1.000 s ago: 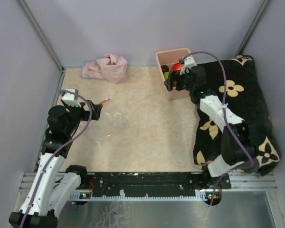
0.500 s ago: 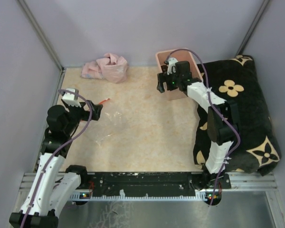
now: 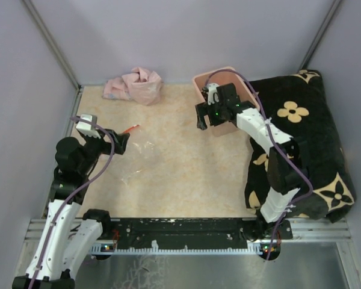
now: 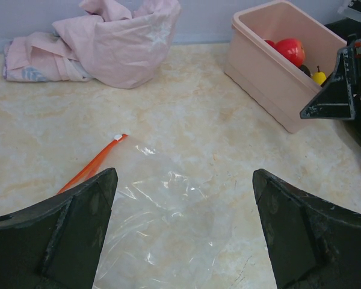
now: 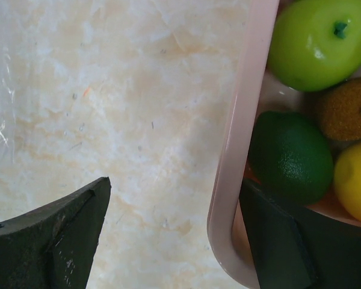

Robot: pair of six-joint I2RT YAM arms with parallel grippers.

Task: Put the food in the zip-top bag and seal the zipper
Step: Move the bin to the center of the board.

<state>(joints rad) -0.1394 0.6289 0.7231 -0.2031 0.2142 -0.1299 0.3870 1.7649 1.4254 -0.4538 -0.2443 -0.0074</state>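
The food lies in a pink tub (image 5: 237, 138): a green apple (image 5: 317, 42), a dark green fruit (image 5: 292, 158), a brown piece (image 5: 349, 109) and a yellow one (image 5: 356, 183). The left wrist view also shows a red apple (image 4: 289, 49). My right gripper (image 5: 174, 186) is open and straddles the tub's left wall, one finger inside and one outside. The clear zip-top bag (image 4: 168, 223) lies flat on the table, its orange zipper (image 4: 91, 166) at its left edge. My left gripper (image 4: 183, 177) hangs open well above the bag, holding nothing.
A crumpled pink cloth (image 3: 134, 85) lies at the back left by the wall. A black cushion with cream flowers (image 3: 307, 138) covers the table's right side, right next to the tub (image 3: 200, 81). Grey walls close in the back and both sides.
My right gripper has swung left from above the tub's inside to its left wall, and the tub seems nudged slightly left. The left arm has barely moved.
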